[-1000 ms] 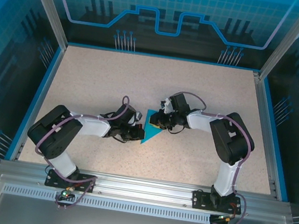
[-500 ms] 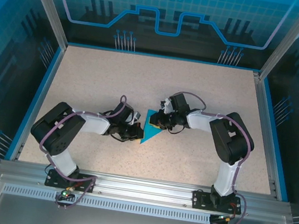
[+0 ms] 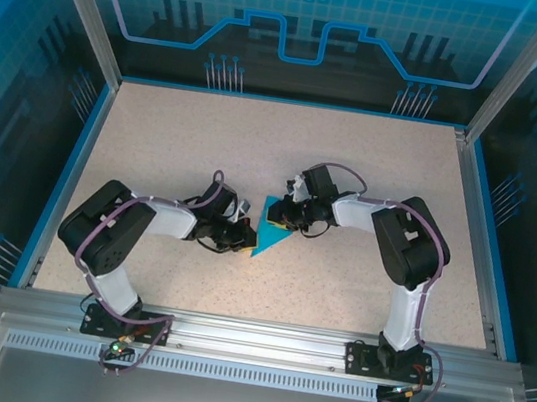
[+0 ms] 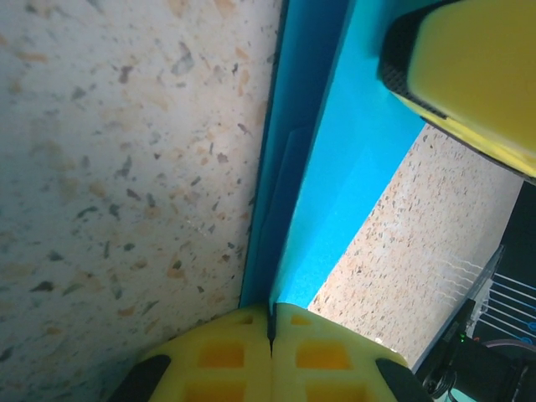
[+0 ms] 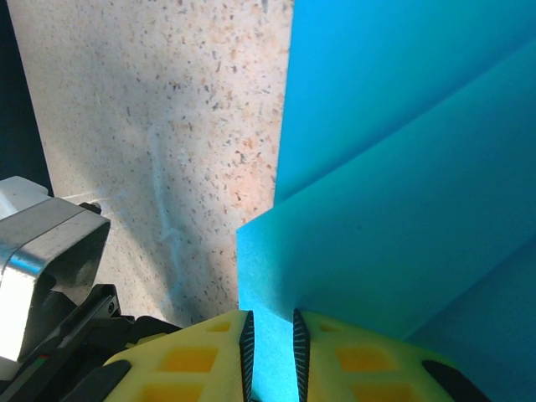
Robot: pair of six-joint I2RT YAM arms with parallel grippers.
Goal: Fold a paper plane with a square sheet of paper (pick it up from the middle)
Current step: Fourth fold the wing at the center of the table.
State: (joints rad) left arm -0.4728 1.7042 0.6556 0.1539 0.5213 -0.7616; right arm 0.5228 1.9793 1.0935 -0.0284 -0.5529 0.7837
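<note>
Both arms have shifted slightly over the last second: the right arm's elbow has swung inward and the left gripper (image 3: pixel 238 241) has drawn a little toward its own side. The thin, bright cyan-blue square sheet of paper (image 3: pixel 270 232), creased to a triangle, lies almost where it was, mid-table on the speckled beige table top (image 3: pixel 156 144). Judged step: forming a crease. To do it well, keep the left pinch firm, move the grippers together, and hold the layer edges aligned so the thin paper neither tears nor skews. Nearest, the left gripper's yellow fingers (image 4: pixel 222 356) are pressed together on the paper's near edge. Farther out, the right gripper (image 3: pixel 286 216) has its yellow fingers (image 5: pixel 188 364) part open astride the paper's edge
</note>
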